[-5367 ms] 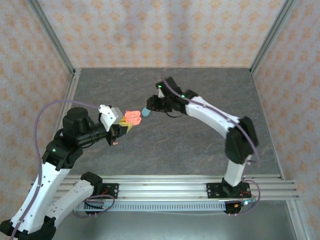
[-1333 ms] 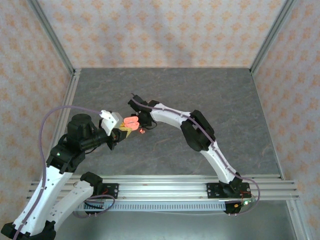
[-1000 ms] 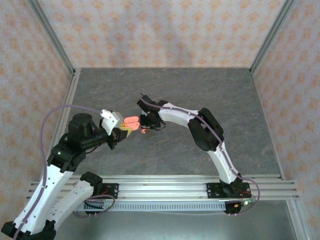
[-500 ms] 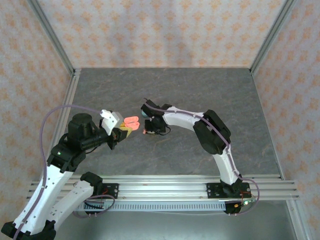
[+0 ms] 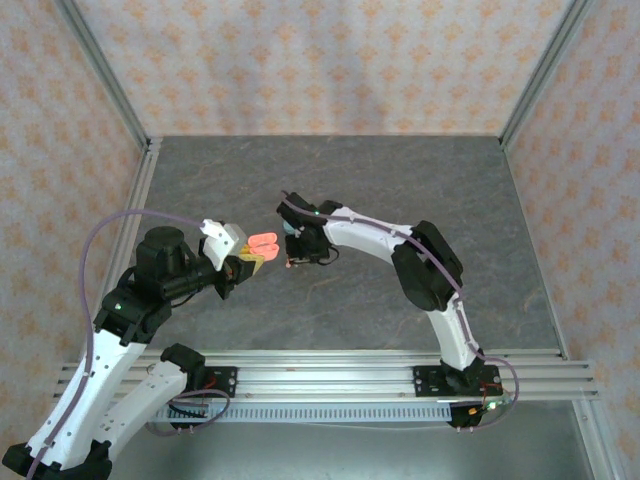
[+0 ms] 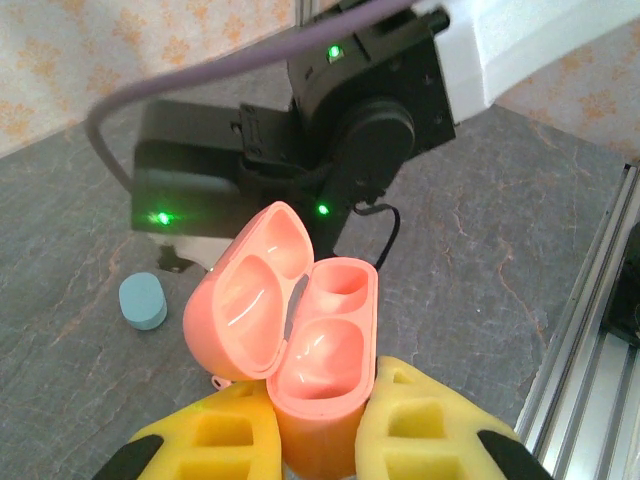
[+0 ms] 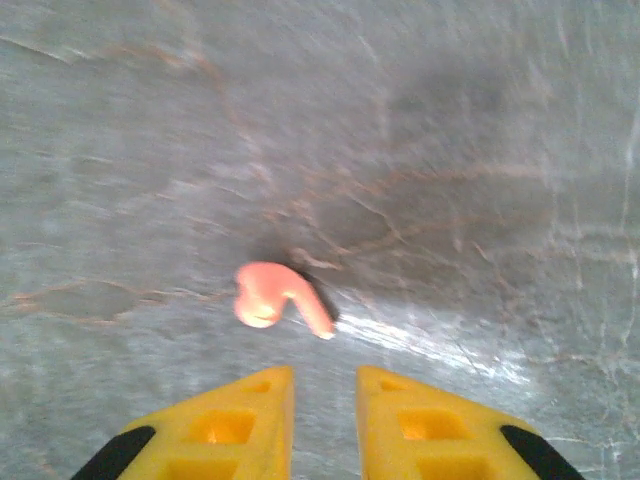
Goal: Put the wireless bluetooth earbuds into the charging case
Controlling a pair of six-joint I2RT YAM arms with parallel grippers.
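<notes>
My left gripper [image 5: 250, 259] [image 6: 322, 402] is shut on the base of an open coral-pink charging case [image 5: 264, 243] [image 6: 322, 375]. The case's lid is swung to the left, and both of its sockets look empty. A coral-pink earbud [image 7: 275, 298] [image 5: 291, 264] lies on the grey table. My right gripper [image 7: 325, 378] [image 5: 298, 254] hovers low just short of this earbud. It is open a little, with nothing between its yellow fingers [image 7: 245, 420]. The teal earbuds are out of view.
A teal oval case [image 6: 143, 300] [image 5: 289, 228] rests on the table behind the right wrist. The right arm's black wrist [image 6: 330, 120] hangs close in front of the held case. Aluminium rails [image 5: 330, 380] run along the near edge, and patterned walls enclose the table.
The right gripper drew back from the held pink case and settled lower, over the coral earbud on the table. The left arm lowered the open case a little.
</notes>
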